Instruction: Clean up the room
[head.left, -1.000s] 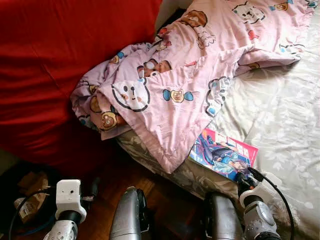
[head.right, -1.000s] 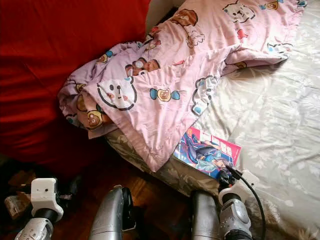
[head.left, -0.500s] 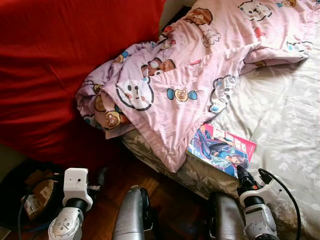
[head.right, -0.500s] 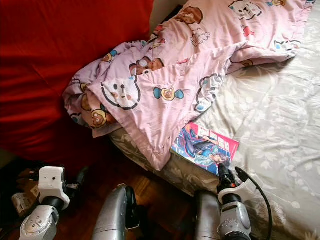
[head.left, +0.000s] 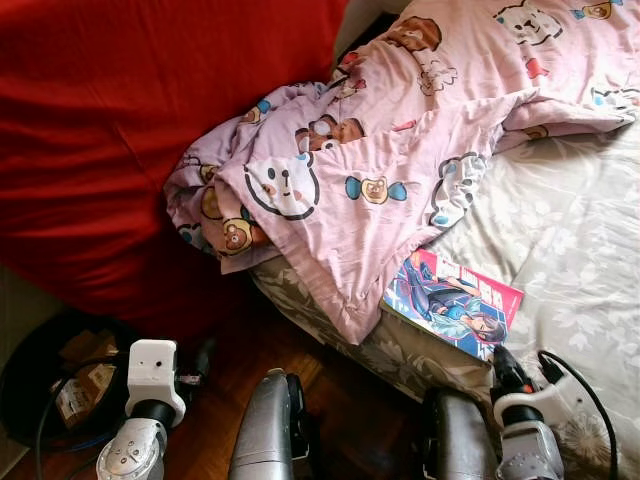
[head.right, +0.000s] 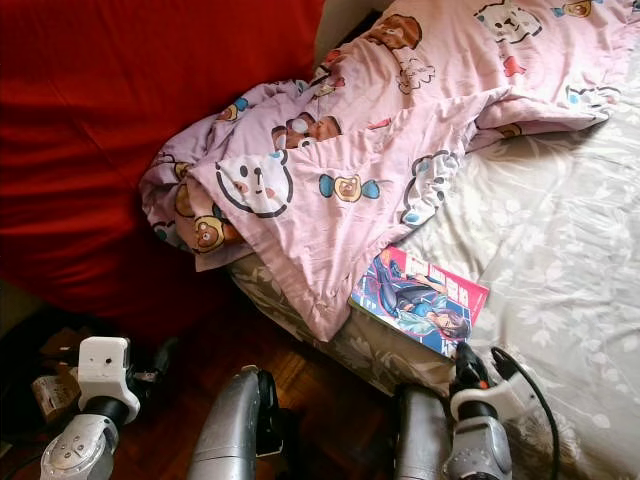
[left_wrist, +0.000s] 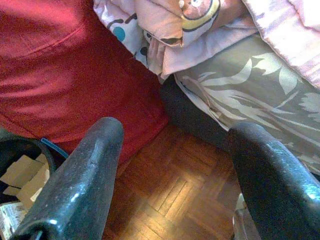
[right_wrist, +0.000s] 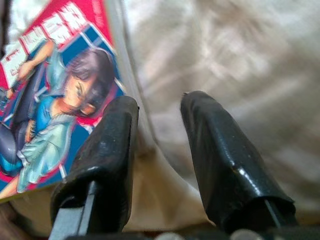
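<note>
The comic book (head.left: 455, 305) lies on the bed (head.left: 570, 240) near its edge, at five o'clock from the pink quilt (head.left: 380, 150). Our right gripper (right_wrist: 159, 125) has drawn back slightly, its parted fingers empty beside the cover; contact is probably lost. Left gripper (left_wrist: 175, 150) hangs released over parquet (left_wrist: 175, 195).

I see a red cover (head.left: 120, 130) across the upper left of the frame. At the lower left there's a dark round bin (head.left: 30, 375) holding cardboard scraps (head.left: 85, 380), and wooden parquet floor (head.left: 230, 390) runs along the bottom centre.
</note>
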